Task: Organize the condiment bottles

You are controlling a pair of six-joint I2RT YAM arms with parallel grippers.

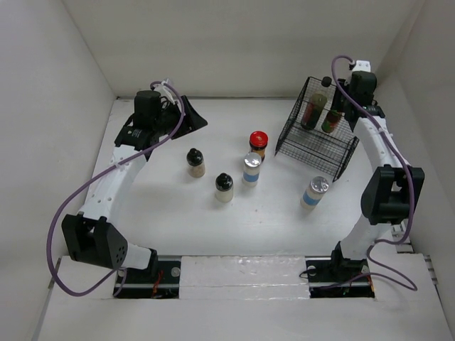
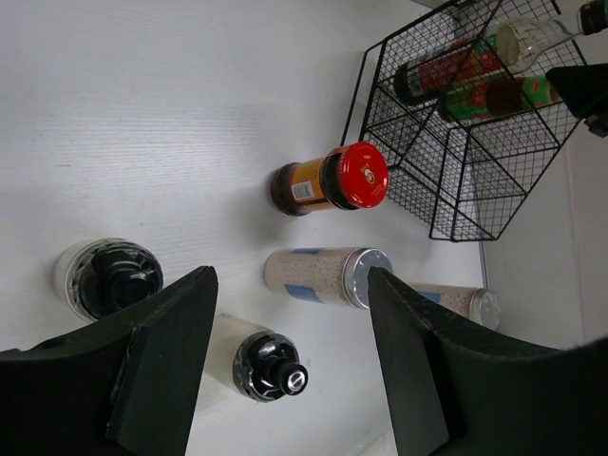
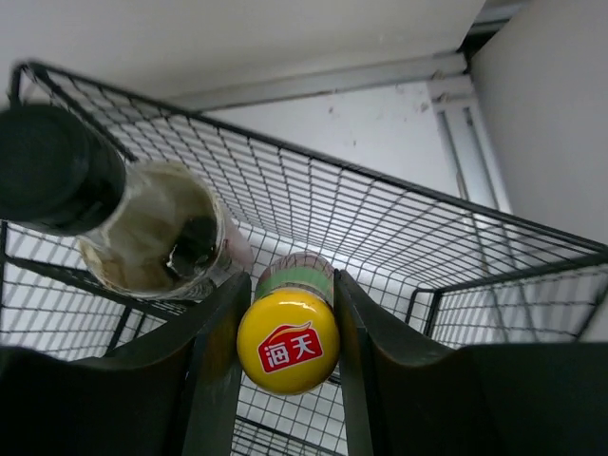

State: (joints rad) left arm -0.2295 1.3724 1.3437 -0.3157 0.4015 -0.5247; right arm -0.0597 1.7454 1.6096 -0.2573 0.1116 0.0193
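While the left tool (image 2: 285, 370) gapes, the right tool (image 3: 288, 313) clamps the yellow-capped bottle (image 3: 288, 340).

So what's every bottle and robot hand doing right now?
tall dark bottle: in the wire rack.
yellow-capped bottle: in the rack, right gripper shut on it.
red-lidded jar: upright on the table.
two silver-lidded jars: upright.
two black-capped shakers: upright.
left gripper: open, empty.
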